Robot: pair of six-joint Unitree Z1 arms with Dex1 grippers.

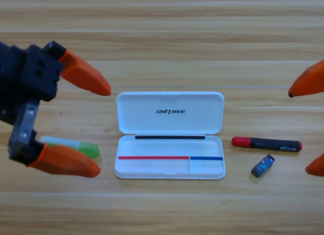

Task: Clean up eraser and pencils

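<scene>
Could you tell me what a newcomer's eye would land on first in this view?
Probably the open white case at the table's centre, then the left end effector, jaws spread wide over the mint pencil left of it. Right of the case lie the black-and-red pencil and the eraser.

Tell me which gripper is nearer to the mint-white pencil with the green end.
Left. The left gripper stands open right over the mint-white pencil, its lower jaw overlapping it. The right gripper waits at the picture's right edge, across the white case.
</scene>
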